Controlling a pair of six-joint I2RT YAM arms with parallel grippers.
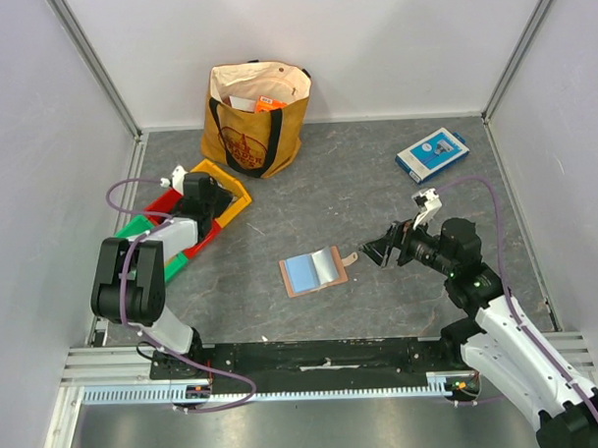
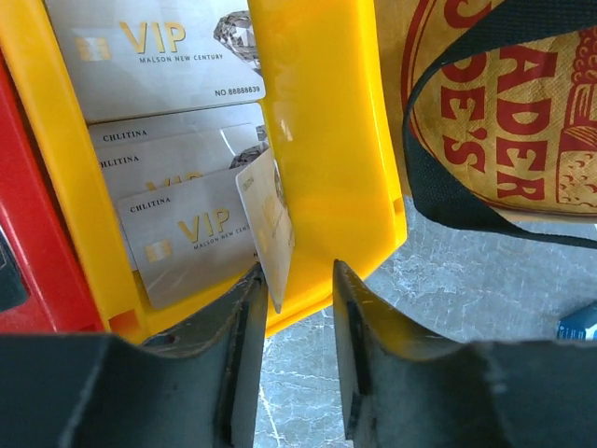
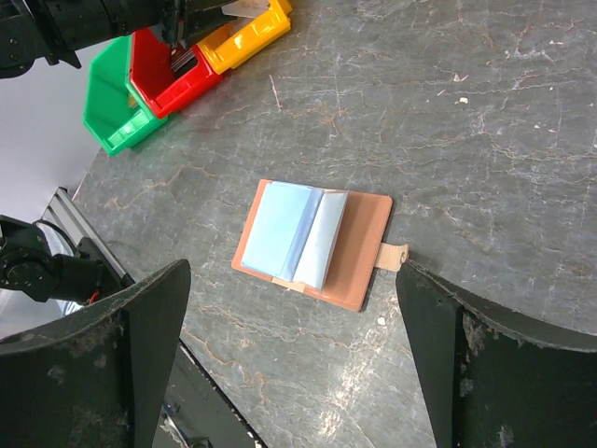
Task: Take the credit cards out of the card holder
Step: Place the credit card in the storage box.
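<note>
The card holder (image 1: 313, 273) lies open on the table, pale blue lining up and snap tab to the right; it also shows in the right wrist view (image 3: 359, 257). My right gripper (image 1: 375, 251) hangs open and empty just right of it (image 3: 291, 280). Several silver VIP credit cards (image 2: 159, 56) lie in the yellow bin (image 2: 326, 140). My left gripper (image 2: 297, 280) is over that bin (image 1: 241, 195), jaws apart. One card (image 2: 270, 224) stands on edge against the bin's inner wall, its lower corner by my left finger (image 2: 244, 317).
A red bin (image 1: 161, 204) and a green bin (image 1: 132, 230) sit left of the yellow one. A tan shopping bag (image 1: 256, 117) stands at the back, right behind the bins. A blue-and-white flat box (image 1: 432, 153) lies back right.
</note>
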